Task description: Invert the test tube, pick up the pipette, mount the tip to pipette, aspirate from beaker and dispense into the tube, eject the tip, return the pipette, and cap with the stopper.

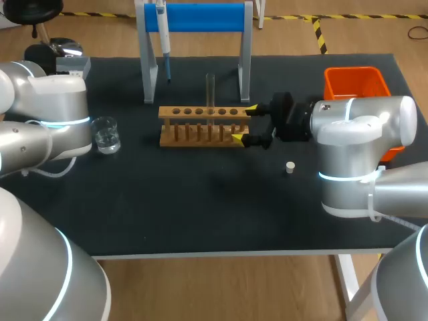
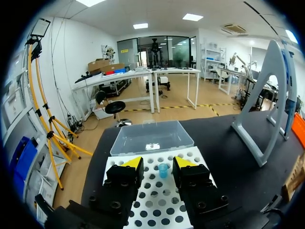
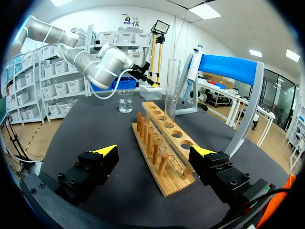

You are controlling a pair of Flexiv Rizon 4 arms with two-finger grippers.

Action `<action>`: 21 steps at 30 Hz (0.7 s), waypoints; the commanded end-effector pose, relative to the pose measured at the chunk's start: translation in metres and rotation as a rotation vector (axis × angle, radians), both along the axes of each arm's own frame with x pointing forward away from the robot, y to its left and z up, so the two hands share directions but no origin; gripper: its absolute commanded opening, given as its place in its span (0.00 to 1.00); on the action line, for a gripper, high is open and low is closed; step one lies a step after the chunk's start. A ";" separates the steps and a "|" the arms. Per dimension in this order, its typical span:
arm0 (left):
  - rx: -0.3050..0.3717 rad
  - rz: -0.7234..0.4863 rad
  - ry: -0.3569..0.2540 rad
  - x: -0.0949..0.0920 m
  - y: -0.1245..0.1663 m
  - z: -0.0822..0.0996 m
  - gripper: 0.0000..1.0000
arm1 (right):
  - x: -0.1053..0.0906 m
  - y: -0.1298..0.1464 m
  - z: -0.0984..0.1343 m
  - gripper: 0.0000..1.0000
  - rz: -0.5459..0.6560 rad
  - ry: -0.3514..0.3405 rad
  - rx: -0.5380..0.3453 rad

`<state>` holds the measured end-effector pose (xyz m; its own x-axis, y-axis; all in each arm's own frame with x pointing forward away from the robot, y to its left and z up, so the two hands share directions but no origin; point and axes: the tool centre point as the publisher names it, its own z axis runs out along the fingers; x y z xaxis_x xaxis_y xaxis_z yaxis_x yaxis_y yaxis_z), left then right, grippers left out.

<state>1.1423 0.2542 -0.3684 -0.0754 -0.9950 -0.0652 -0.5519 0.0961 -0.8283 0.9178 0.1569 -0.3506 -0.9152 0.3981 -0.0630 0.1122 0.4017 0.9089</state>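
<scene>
Test tube [image 1: 210, 93] upright in wooden rack [image 1: 200, 128], mid-counter. Right tool [image 1: 245, 123] spread wide, its fingers either side of the rack's right end, gripping nothing. Pipette [image 1: 164, 40] hangs on stand [image 1: 194, 17] at far edge. Left tool [image 2: 158, 162] parted over tip box [image 2: 159, 195], empty.

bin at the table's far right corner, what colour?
Orange. The bin shows best in the head view.
</scene>
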 end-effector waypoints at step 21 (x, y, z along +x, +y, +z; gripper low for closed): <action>0.004 -0.004 -0.004 0.006 0.003 -0.005 0.20 | 0.000 -0.001 0.000 1.00 0.002 0.002 -0.001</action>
<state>1.1440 0.2541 -0.3688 -0.0801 -0.9944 -0.0694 -0.5504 0.1022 -0.8286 0.9178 0.1569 -0.3506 -0.9152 0.3981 -0.0630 0.1122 0.4017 0.9089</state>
